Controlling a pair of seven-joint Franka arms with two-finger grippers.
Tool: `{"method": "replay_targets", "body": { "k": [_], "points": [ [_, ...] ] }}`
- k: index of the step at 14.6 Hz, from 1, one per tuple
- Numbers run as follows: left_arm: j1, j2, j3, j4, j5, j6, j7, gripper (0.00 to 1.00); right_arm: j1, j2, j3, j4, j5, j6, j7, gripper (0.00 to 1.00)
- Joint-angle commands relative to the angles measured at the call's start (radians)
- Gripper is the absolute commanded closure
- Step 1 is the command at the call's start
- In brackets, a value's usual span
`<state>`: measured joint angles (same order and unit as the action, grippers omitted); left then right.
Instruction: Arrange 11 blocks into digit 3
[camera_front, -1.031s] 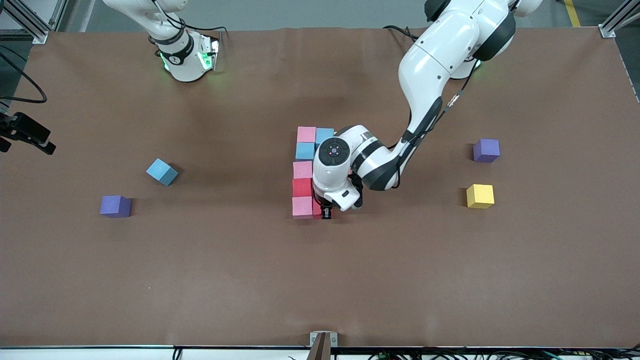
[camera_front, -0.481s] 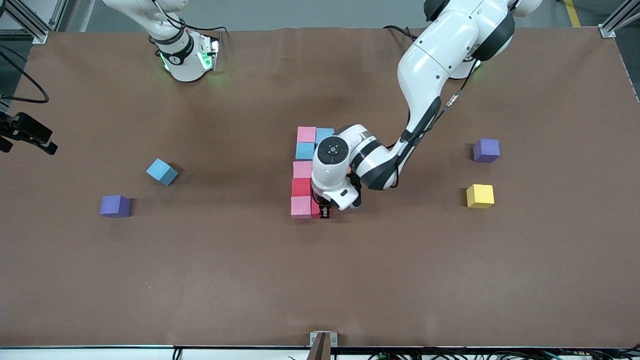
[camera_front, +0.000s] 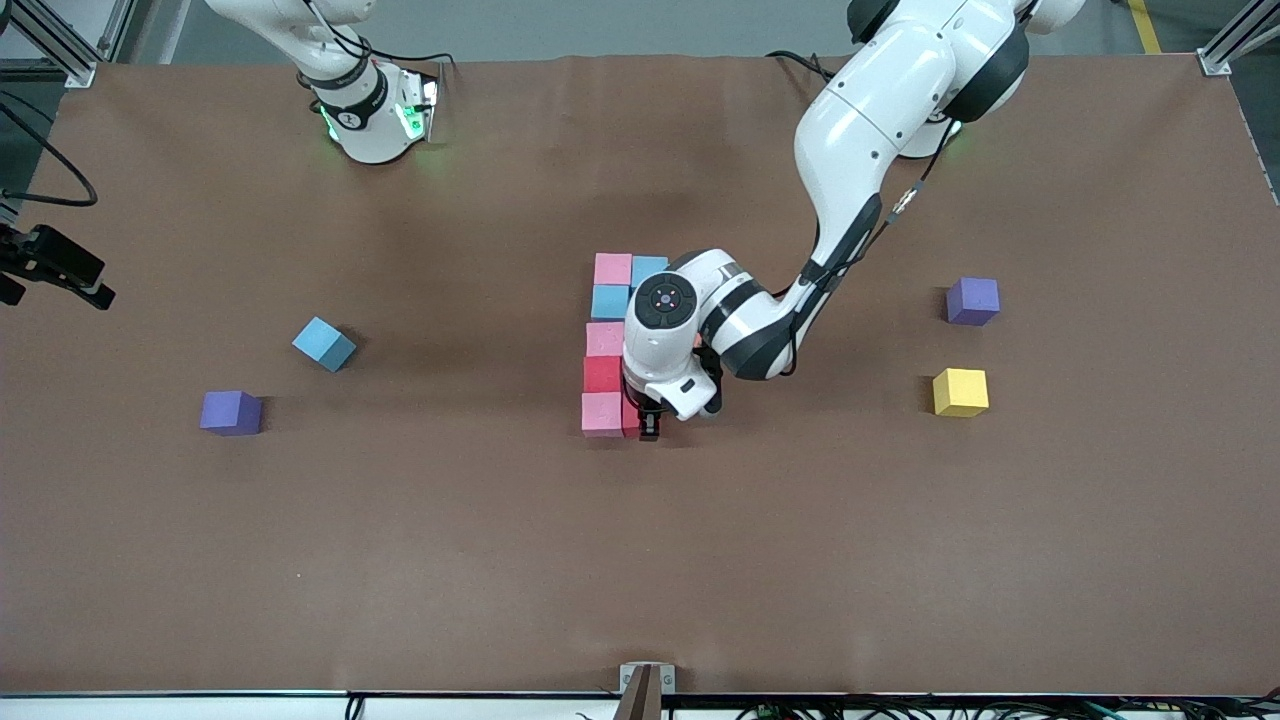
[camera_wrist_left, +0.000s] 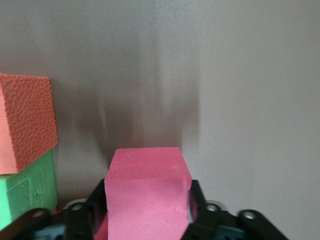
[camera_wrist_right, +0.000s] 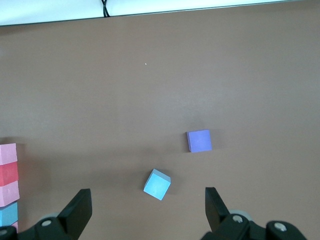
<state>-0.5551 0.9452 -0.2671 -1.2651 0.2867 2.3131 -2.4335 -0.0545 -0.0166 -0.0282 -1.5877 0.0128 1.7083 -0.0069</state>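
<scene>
Though pitted, crisp-edged matte foam cube

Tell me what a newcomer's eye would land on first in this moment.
The left arm, bent down over mid-table, its left gripper around a red block at the figure's end nearest the front camera, beside the column of pink, red and light blue blocks. Loose cubes draw the eye next: a yellow cube toward the left arm's end, a light blue cube toward the right arm's.

My brown table carries a central cluster of cubes, one loose blue cube, one yellow cube, two purple cubes.
</scene>
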Motion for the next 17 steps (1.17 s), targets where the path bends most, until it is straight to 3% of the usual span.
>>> {"method": "replay_targets", "body": {
  "k": [1, 4, 8, 12, 17],
  "points": [
    [-0.003, -0.011, 0.009, 0.004, 0.006, 0.008, 0.008, 0.00, 0.001, -0.005, 0.001, 0.000, -0.013, 0.004, -0.004, 0.00],
    [0.007, -0.051, 0.003, -0.002, 0.011, -0.007, 0.010, 0.00, 0.001, -0.005, 0.001, 0.000, -0.013, 0.005, -0.004, 0.00],
    [0.021, -0.172, 0.000, -0.023, 0.003, -0.168, 0.040, 0.00, 0.002, -0.003, 0.002, 0.000, -0.013, 0.005, -0.004, 0.00],
    [0.160, -0.383, -0.027, -0.265, -0.003, -0.195, 0.227, 0.00, 0.007, -0.003, 0.002, 0.000, -0.011, 0.007, -0.002, 0.00],
    [0.504, -0.597, -0.158, -0.515, -0.006, -0.195, 0.641, 0.00, 0.007, 0.000, 0.002, -0.002, -0.011, 0.010, -0.004, 0.00]
  ]
}}
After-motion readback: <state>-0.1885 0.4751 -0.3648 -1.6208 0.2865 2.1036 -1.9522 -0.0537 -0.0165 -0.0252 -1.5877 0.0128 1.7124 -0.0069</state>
